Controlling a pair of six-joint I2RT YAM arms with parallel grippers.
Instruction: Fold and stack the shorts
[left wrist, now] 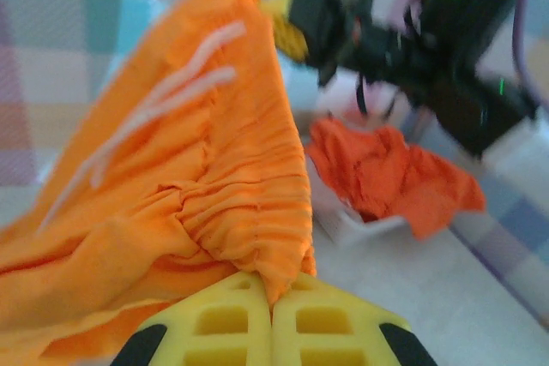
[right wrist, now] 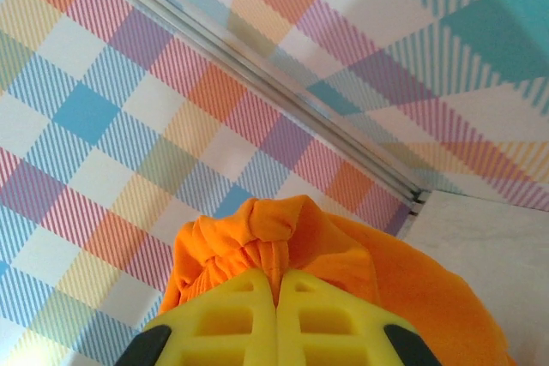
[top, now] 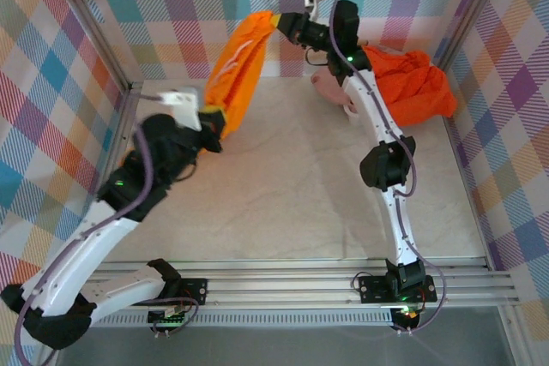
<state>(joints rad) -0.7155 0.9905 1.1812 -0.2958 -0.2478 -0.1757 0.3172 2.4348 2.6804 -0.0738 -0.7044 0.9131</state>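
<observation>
Progress: early. One pair of orange shorts (top: 236, 62) hangs stretched in the air to the left of the basket (top: 350, 111), clear of the table (top: 283, 186).

Left gripper (top: 212, 117) is pinched tight on the lower end. The left wrist view suggests this is the gathered waistband, with the white drawstrings (left wrist: 171, 83) trailing across the cloth. Right gripper (top: 279, 25) is pinched tight on the upper end, cloth bunched over its yellow fingers (right wrist: 257, 315).

Done: one pair is up and spread between both arms.

Not done: no fold visible, nothing laid flat, no stack started on the table in front of the basket.

Second orange pair (top: 420, 83) lies crumpled in and over the basket. Pink cloth (top: 328, 85) shows at the basket's left edge behind the right arm. It is probably the third pair, but too hidden to say.

Judgement: nearly all of the task remains. This pair has to be laid and folded, then the same done for the other two, then all stacked.
</observation>
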